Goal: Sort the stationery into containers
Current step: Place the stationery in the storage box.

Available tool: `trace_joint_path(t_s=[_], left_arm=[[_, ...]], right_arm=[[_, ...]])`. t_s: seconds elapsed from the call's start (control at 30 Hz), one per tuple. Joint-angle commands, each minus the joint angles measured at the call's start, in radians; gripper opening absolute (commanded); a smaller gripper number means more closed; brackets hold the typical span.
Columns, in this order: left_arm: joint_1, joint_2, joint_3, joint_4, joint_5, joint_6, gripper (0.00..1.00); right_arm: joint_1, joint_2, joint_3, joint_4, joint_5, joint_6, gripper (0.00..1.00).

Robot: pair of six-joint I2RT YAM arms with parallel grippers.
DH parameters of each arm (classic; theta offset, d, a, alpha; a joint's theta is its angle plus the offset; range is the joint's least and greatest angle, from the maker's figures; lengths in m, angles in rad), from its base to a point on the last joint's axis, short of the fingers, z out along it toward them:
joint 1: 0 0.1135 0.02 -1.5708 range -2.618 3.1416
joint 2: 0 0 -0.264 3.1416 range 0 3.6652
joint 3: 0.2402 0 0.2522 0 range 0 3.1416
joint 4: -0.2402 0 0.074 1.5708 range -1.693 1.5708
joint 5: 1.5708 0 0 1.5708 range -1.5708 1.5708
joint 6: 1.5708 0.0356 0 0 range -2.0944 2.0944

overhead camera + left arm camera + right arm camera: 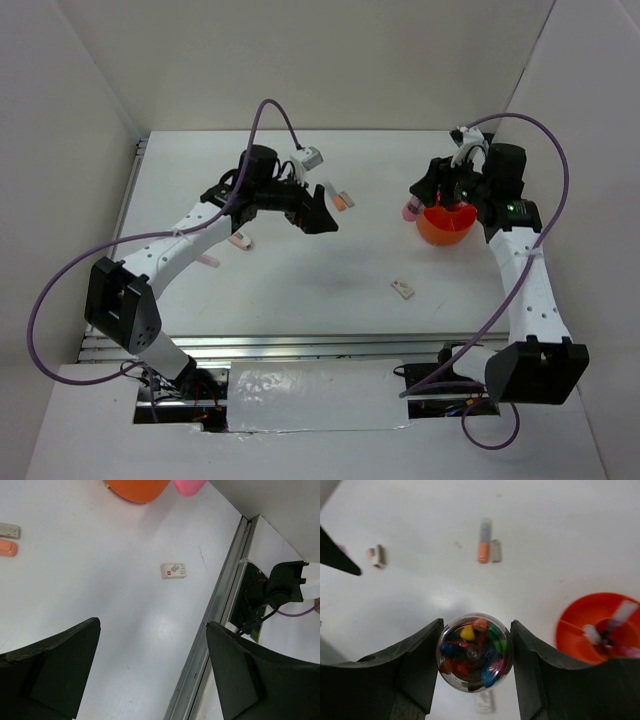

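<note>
The left gripper [318, 213] hangs over the middle of the table [300, 300], its fingers spread wide with nothing between them. A pink eraser block [240, 240] lies under its arm, and an orange and white pair of blocks [343, 200] lies just right of its fingers. Nearer, toward the middle, a small white block [173, 571] lies alone.

On the right, the right gripper [475, 630] is clamped on a clear round case [472, 655] of coloured bits. It holds the case above the table beside the orange tub [570, 630], not over it. Pens [620, 615] lean inside the tub.

The step in hand looks like dropping the case in. To do that well, the arm should centre over the free part of the tub, stay clear of the pens, and come down low before the fingers part.
</note>
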Motion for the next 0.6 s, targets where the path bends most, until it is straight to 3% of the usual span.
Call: trace_joint_path(t_s=[0.0, 0.27, 0.57], left_arm=[[0.017, -0.024, 0.039, 0.004, -0.017, 0.033, 0.99], [0.028, -0.012, 0.045, 0.001, -0.018, 0.027, 0.99], [0.029, -0.005, 0.044, 0.001, -0.035, 0.028, 0.99]], right_arm=[[-0.002, -0.081, -0.031, 0.016, 0.21, -0.17, 0.0], [0.002, -0.066, -0.103, 0.115, 0.388, -0.259, 0.0], [0.014, -0.034, -0.16, 0.217, 0.526, -0.138, 0.0]])
